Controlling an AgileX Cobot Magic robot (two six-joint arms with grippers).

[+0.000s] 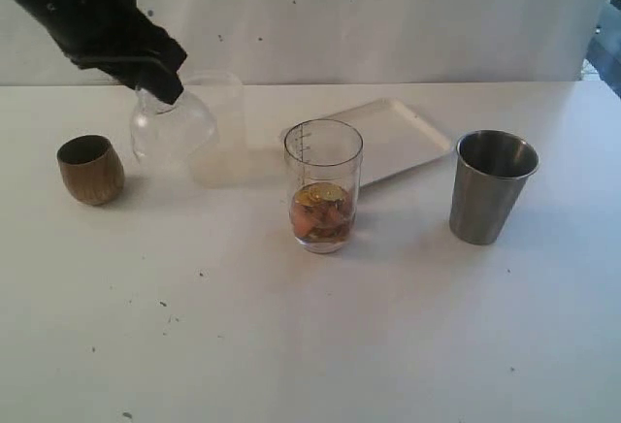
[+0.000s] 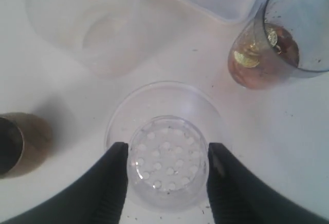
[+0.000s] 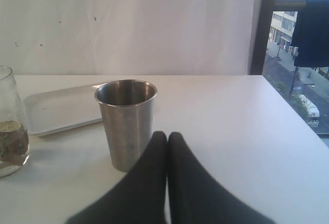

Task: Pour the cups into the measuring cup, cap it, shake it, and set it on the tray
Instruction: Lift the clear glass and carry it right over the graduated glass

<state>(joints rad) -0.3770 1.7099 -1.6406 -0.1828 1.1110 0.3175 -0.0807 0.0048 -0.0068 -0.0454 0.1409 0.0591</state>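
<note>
We judge pouring done: the tall clear graduated plastic measuring cup point(image 1: 323, 185) stands on the white surface point(image 1: 291, 345), just before the flat white rectangular tray point(image 1: 408, 132), holding coin-like pieces, long axis vertical, open mouth up. Capping, shaking and traying remain. The left pincer point(image 2: 168, 152) clamps a clear domed perforated cap point(image 2: 167, 165); the right pincer point(image 3: 167, 136) is closed, empty, well short of the tapered brushed-steel tumbler point(image 1: 490, 185).

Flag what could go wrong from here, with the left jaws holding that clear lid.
1. The left jaws pinch the clear lid only by its small perforated top; smooth plastic could twist or slip before reaching the measuring cup.
2. The frosted cup stands right beside the lid, so a sideways swing might knock it.
3. The right jaws sit shut well short of the steel tumbler; a long, low forward reach could tip it.
</note>
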